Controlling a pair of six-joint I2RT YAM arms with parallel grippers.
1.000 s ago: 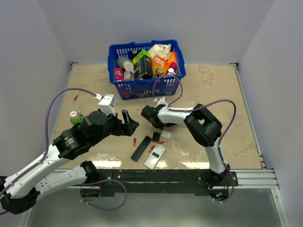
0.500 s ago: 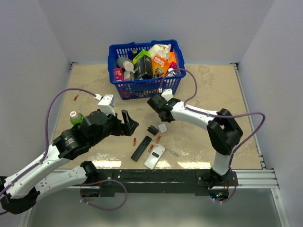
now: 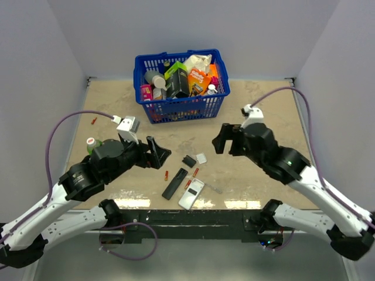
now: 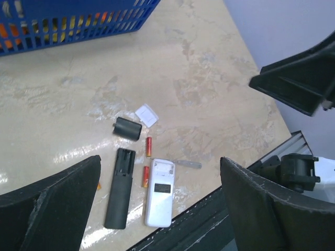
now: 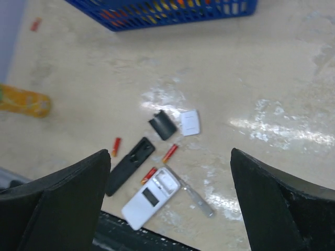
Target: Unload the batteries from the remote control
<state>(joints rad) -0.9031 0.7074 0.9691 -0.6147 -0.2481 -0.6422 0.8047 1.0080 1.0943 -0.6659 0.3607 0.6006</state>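
Observation:
A black remote control (image 3: 175, 182) and a white remote control (image 3: 191, 194) lie back-up near the table's front edge, both battery bays bare. Three red batteries lie loose beside them: one left of the black remote (image 3: 166, 175), one between the remotes (image 3: 188, 183), one above the white remote (image 3: 195, 171). The right wrist view shows the same batteries (image 5: 116, 147) (image 5: 148, 175) (image 5: 170, 152). My left gripper (image 3: 157, 153) hangs open and empty to their left. My right gripper (image 3: 225, 139) hangs open and empty above and to their right.
A black cover plate (image 3: 188, 161) and a white one (image 3: 201, 158) lie behind the remotes. A thin grey tool (image 3: 214, 188) lies right of the white remote. A full blue basket (image 3: 181, 105) stands at the back. A bottle (image 3: 92, 143) lies at the left.
My right gripper has let go near the cover plates, opened wide and drawn back up to the right. The left arm has barely shifted.

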